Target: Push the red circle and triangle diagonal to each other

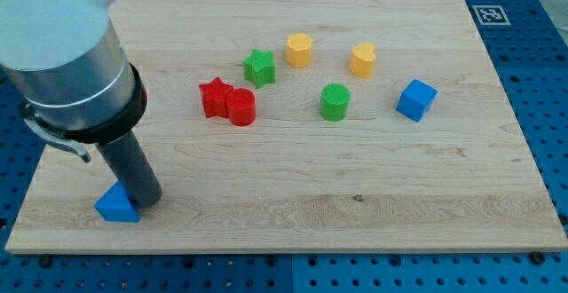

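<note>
The red circle (240, 106) sits left of the board's middle, touching the red star (214, 97) on its left. The blue triangle (117, 205) lies near the board's bottom left corner. My rod comes down from the top left, and my tip (146, 200) rests right against the triangle's right side. The tip is far from the red circle, down and to the view's left of it.
A green star (259, 67), a yellow hexagon (299, 50), a yellow heart (362, 59), a green circle (335, 102) and a blue cube (415, 98) are spread across the upper middle. The wooden board (355, 204) lies on a blue pegboard; its bottom left edge is near the triangle.
</note>
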You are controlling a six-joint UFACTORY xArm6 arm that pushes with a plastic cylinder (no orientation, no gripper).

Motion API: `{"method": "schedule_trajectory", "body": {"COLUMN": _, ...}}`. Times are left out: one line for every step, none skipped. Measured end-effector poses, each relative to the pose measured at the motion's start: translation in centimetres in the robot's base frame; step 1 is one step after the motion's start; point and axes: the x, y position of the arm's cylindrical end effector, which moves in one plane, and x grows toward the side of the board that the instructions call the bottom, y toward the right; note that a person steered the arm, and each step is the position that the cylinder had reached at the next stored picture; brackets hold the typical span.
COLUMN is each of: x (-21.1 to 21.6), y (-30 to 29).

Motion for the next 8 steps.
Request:
{"method": "schedule_trajectory", "body": {"x": 0.0, "y": -0.4}}
{"method": "schedule_trajectory", "body": {"x": 0.0, "y": -1.0}}
{"method": "schedule_trajectory", "body": {"x": 0.7, "y": -1.1}}
{"method": "schedule_trajectory", "body": {"x": 1.3, "y": -1.6}}
{"method": "schedule_trajectory", "body": {"x": 1.3, "y": -2.8}}
{"method": "schedule_trajectory", "body": {"x": 1.3, "y": -3.3}}
{"method": "schedule_trajectory", "body": {"x": -1.2, "y": -2.3}}
{"method": "schedule_trajectory", "body": {"x": -8.1, "y": -1.9}}
